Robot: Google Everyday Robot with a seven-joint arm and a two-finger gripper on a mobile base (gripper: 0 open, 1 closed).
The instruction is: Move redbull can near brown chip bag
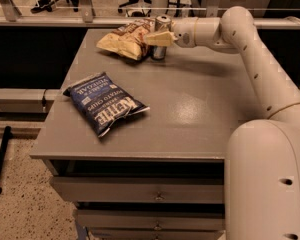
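The redbull can (160, 51) stands upright at the far side of the grey table (190, 114), right beside the right edge of the brown chip bag (121, 40). The bag is crinkled, tan-edged and lies flat at the far left of the table top. My gripper (159, 37) reaches in from the right and is opening around the can's middle. One pale finger (156, 38) crosses in front of the can. The can's base looks to be at the table surface.
A dark blue Kettle chip bag (106, 103) lies flat on the near left part of the table. My arm (250, 49) spans the table's far right side. Drawers (155, 194) sit under the table top. A railing and chair legs are behind the table.
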